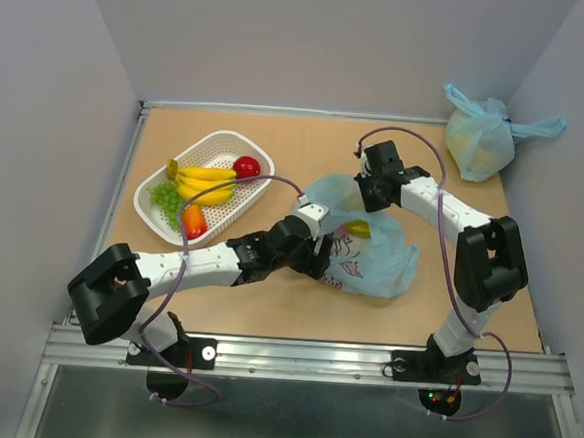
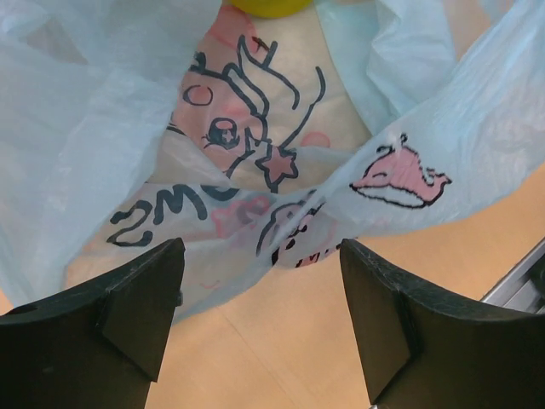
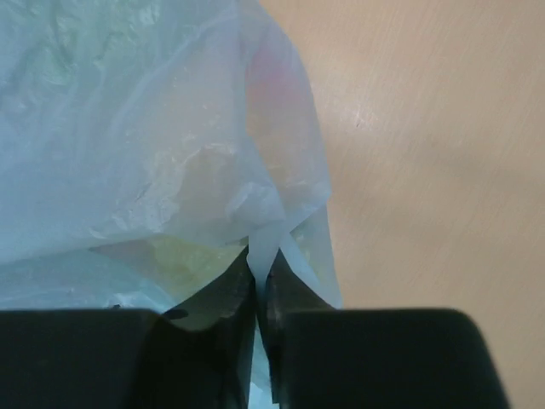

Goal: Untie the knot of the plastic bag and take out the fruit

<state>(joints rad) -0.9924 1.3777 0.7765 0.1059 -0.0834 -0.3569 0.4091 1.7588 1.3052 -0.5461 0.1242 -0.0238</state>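
Plastic bag (image 1: 370,253): mid-table, mouth gaping.
Fruit (image 2: 260,7): 1 yellow piece inside the bag.
Right gripper (image 3: 258,274): clamped on the bag's rim, lifting it.
Left gripper (image 2: 260,256): jaws apart at the bag's mouth, likely to reach in.
Basket (image 1: 205,151): left of the bag, for fruit.

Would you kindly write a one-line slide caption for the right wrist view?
Right gripper pinches a thin strip of the translucent light blue plastic bag, tan table beyond.

The plastic bag (image 1: 375,255), with the left arm (image 1: 209,263) and right arm (image 1: 443,205) at it, fills the table's (image 1: 307,150) middle. A white basket (image 1: 211,153) blocks the left edge, a plain tied bag (image 1: 478,142) the far right corner. The far edge between those 2 lies bare.
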